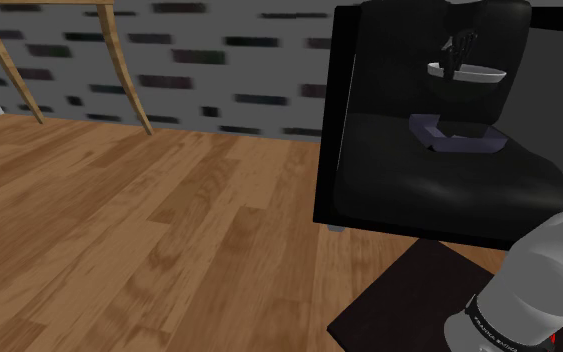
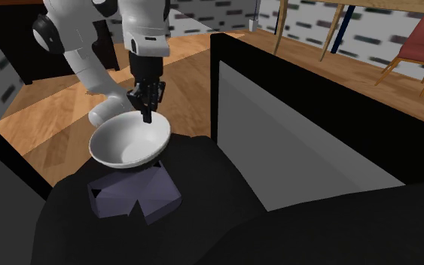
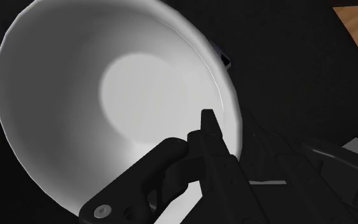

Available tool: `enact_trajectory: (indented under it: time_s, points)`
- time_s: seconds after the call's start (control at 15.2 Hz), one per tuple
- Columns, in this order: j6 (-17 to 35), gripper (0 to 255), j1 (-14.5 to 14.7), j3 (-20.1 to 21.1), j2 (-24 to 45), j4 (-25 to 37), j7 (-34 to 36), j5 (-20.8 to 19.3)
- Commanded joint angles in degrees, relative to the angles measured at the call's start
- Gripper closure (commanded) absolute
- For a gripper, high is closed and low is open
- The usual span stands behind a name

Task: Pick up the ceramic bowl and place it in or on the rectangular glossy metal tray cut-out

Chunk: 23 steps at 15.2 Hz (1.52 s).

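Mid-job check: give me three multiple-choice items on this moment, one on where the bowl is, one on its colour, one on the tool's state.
1. Where is the bowl?
A. Resting inside the tray
B. In the air above the tray
C. Upside down beside the tray

2. What colour is the bowl?
A. Red
B. Green
C. White

3. What is the tool doing?
A. Shut on the bowl's rim
B. Open, far from the bowl
C. Shut on nothing

Answers:
1 B: the shoulder view shows a gap between the bowl and the tray below it.
2 C: the wrist view shows a plain white inside.
3 A: in the wrist view one finger lies inside the rim and the other outside it, clasping the rim.
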Motion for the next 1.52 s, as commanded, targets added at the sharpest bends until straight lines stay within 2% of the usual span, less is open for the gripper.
enact_trajectory:
  time_s: [0.0, 0.13, 1.45]
  points:
    - [0.1, 255, -0.8, -2.1, 0.3, 1.0, -3.0, -0.8]
    - [0.3, 255, -1.6, -4.2, 1.2, 2.5, -6.0, -1.3]
    - [14.4, 255, -2.2, -5.5, -2.4, -15.5, -2.6, -2.9]
